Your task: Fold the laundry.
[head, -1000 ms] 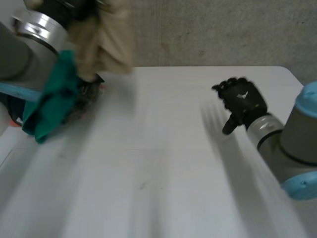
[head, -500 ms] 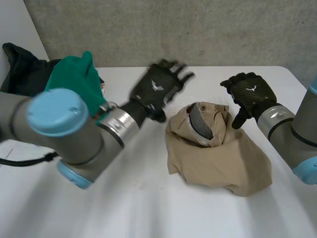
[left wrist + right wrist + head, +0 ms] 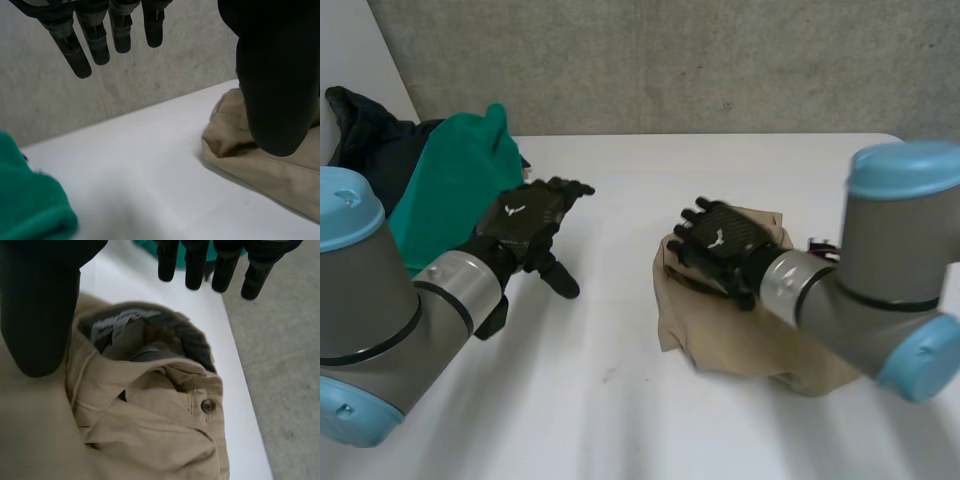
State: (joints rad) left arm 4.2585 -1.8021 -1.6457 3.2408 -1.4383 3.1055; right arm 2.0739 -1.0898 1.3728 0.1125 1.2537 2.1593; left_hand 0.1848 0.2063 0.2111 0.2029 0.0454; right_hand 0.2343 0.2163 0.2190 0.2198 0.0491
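Right robot hand point(image 3: 720, 240) has moved, splayed, over tan trousers point(image 3: 730, 345); wrist view reveals their button point(image 3: 208, 405).

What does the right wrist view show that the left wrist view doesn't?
Right wrist view: the button and inner label at the open waistband, beneath the right hand, its fingers straight. Left wrist view: the left hand, fingers straight, above the table. Both: the pants, the table and some green cloth.
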